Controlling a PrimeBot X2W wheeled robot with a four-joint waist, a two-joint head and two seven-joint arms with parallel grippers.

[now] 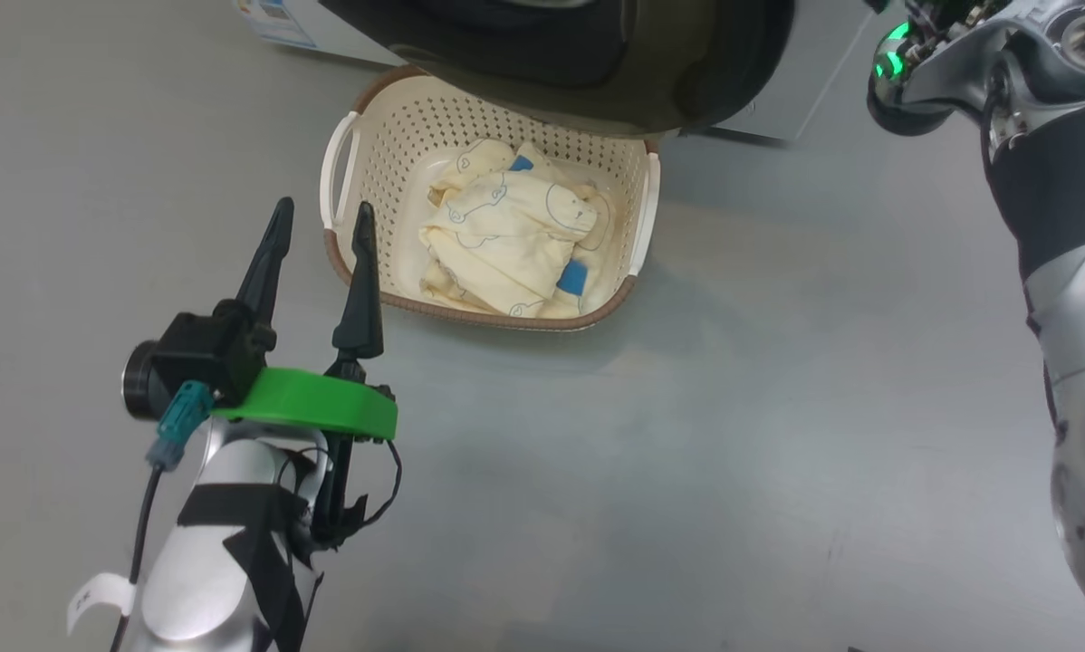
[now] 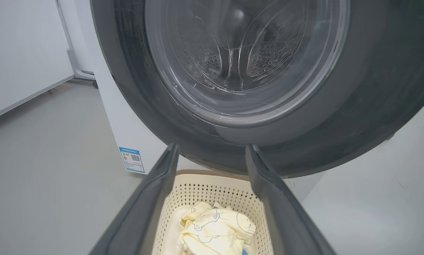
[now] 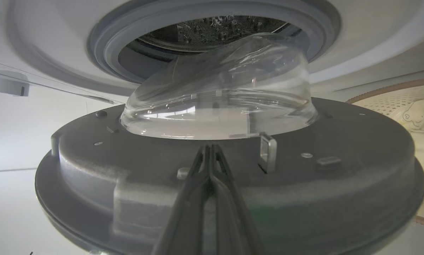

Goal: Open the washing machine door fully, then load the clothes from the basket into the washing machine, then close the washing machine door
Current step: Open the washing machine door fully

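Washing machine door point(image 3: 339, 184): part-open, overhanging the basket point(image 1: 470, 312) of clothes point(image 1: 506, 235); right gripper point(image 3: 209, 148), pinched closed and empty, at its inner face, best pushes steadily outward near the rim; left gripper point(image 1: 323, 206) spread wide, empty, beside the basket.

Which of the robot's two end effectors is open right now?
The left end effector, near the basket: its two dark fingers stand wide apart. The right end effector, facing the inner side of the washing machine door, has its fingers pressed together.
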